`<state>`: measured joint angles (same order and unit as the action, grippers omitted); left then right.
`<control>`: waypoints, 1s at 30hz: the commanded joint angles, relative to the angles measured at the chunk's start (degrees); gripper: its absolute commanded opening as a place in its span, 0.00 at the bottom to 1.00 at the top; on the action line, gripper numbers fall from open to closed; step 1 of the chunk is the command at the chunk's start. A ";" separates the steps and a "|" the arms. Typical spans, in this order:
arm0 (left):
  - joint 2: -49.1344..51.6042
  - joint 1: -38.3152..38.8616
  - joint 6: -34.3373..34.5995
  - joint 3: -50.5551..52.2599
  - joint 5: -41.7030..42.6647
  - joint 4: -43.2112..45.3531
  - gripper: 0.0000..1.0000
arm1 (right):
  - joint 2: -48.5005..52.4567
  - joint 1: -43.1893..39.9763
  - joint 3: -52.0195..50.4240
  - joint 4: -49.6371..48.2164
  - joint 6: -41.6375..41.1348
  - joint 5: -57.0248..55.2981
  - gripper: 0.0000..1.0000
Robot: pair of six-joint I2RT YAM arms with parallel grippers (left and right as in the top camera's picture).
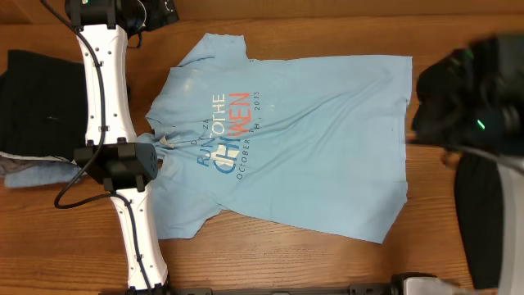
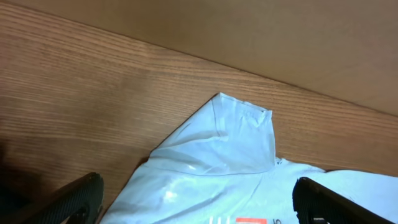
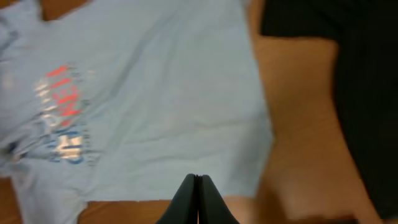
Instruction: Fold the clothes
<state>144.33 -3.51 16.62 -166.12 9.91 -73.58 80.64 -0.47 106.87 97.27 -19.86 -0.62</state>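
The right gripper [image 3: 198, 180] is squeezed tight, its 2 fingers pressed together, and I see no cloth pinched in it. It hangs over the edge of the T-shirt [image 1: 311, 131] near a hem corner, though that picture is blurry. The left gripper [image 2: 199, 202] is spread wide and holds nothing, and 1 sleeve [image 2: 239, 134] lies just ahead of it. The light blue T-shirt lies spread flat on the wooden table [image 1: 286, 266], print side up, and it is not folded yet. It looks thin, soft and light, so I think it will flop and wrinkle when lifted, and it may slide on the smooth wood. The best spots to grab look like the 2 hem corners and the sleeve tips, pinched right at the edge. A plain black shirt [image 1: 491, 221] lies just past the T-shirt's hem. A pile of folded dark clothes [image 1: 41, 98] sits just past the T-shirt's collar side. There is nothing here to put things in.
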 commanded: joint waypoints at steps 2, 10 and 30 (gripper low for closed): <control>-0.76 -0.22 0.98 -0.81 0.61 0.11 1.00 | -8.04 -6.27 -13.14 -0.50 -0.81 -2.10 0.04; -0.76 -0.22 0.98 -0.81 0.61 0.11 1.00 | -8.52 -9.11 -36.30 -13.57 -1.51 0.17 0.04; -0.76 -0.22 0.98 -0.81 0.61 0.11 1.00 | 0.17 -23.67 -58.71 -31.50 -0.26 18.75 0.38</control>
<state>144.33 -3.51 16.62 -166.12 9.89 -73.56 80.29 -23.29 50.28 66.87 -18.13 17.63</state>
